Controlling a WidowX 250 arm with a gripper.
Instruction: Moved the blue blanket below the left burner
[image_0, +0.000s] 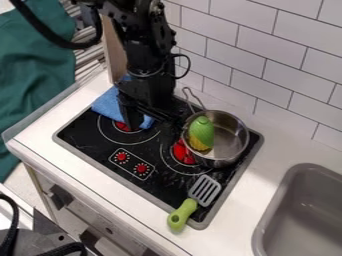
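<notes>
The blue blanket (107, 104) lies at the stove's far left, partly over the left burner (123, 126). To relocate it, I should secure a thick fold, lift it just clear, then lower it on the burner's near side, avoiding drag. My pincer (143, 118) is at the cloth; I cannot tell its opening or whether it grips the fabric.
</notes>
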